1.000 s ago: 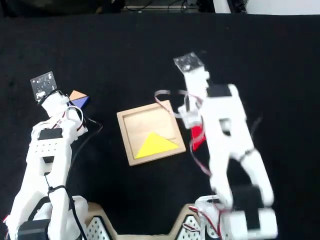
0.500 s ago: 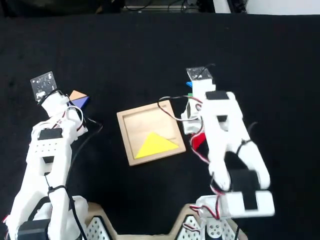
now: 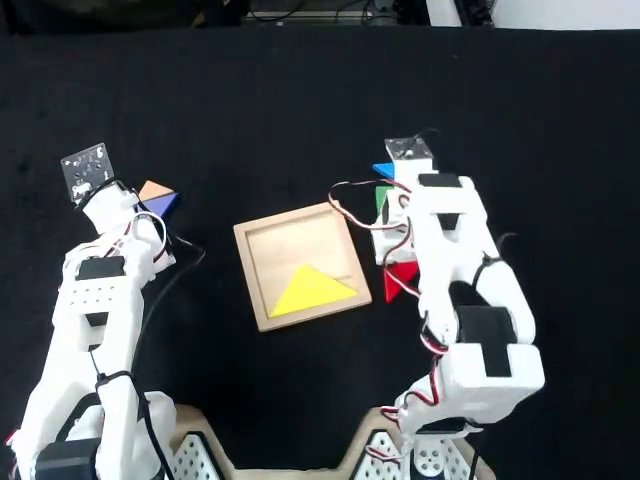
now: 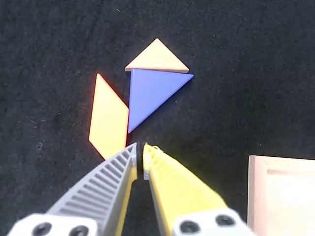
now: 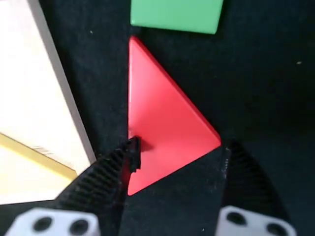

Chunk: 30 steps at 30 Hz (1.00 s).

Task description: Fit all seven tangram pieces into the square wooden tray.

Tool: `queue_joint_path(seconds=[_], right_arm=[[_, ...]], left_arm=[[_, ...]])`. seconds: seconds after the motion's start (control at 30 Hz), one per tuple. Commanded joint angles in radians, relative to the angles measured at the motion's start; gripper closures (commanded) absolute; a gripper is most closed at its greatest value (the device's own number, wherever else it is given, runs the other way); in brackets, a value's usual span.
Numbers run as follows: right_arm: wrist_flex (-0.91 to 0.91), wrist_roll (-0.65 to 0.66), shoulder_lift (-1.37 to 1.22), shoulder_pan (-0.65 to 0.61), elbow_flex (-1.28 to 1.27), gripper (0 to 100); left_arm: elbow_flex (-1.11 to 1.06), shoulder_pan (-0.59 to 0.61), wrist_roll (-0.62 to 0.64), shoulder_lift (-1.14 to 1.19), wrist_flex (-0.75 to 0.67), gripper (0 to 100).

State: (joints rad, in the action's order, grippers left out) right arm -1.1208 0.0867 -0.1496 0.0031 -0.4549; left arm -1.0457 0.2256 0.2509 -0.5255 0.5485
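Observation:
The square wooden tray (image 3: 249, 277) lies mid-table with a yellow triangle (image 3: 309, 289) in its near corner. My right gripper (image 5: 179, 152) is open, its fingers on either side of a red triangle (image 5: 166, 127) that lies just beside the tray's rim (image 5: 69, 103). A green square (image 5: 177, 14) is beyond it, and a small blue piece (image 3: 383, 170) lies farther still. My left gripper (image 4: 140, 147) is shut and holds nothing, just short of an orange parallelogram (image 4: 109, 118), a blue triangle (image 4: 150, 93) and a tan triangle (image 4: 157, 58).
The black cloth (image 3: 250, 110) covers the table, with open room behind the tray. Loose cables (image 3: 345, 205) from the right arm hang over the tray's far right corner. A tray corner (image 4: 256, 196) lies to one side of the left gripper.
The right arm has moved a little to the right and nearer and come down over the red triangle, uncovering the green and blue pieces. The left arm has kept still.

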Motion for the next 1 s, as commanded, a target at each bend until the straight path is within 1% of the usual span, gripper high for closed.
queue_joint_path(seconds=[0.0, 0.1, 0.27, 0.5, 0.73, 0.87, 0.97], right_arm=[[0.008, 0.015, -0.039, 0.02, 0.059, 72.8], [0.005, 0.009, -0.068, 0.003, 0.097, 72.8], [-0.063, 0.009, -0.056, -0.049, 0.127, 72.9], [-0.064, 0.014, -0.024, -0.052, 0.127, 72.8], [-0.081, 0.017, -0.104, -0.054, 0.179, 72.9], [-0.166, 0.017, -0.11, -0.054, 0.248, 72.7], [-0.23, 0.017, -0.061, -0.057, 0.272, 72.6]], left_arm=[[0.051, 0.013, 0.006, -0.003, -0.018, 97], [0.051, 0.013, 0.006, -0.003, -0.018, 97], [0.051, 0.013, 0.005, -0.003, -0.018, 97], [0.053, 0.013, 0.005, -0.003, -0.018, 97], [0.053, 0.013, 0.003, -0.003, -0.018, 97], [0.051, 0.007, 0.003, -0.003, -0.018, 97], [0.051, 0.007, 0.003, -0.003, -0.018, 97]])
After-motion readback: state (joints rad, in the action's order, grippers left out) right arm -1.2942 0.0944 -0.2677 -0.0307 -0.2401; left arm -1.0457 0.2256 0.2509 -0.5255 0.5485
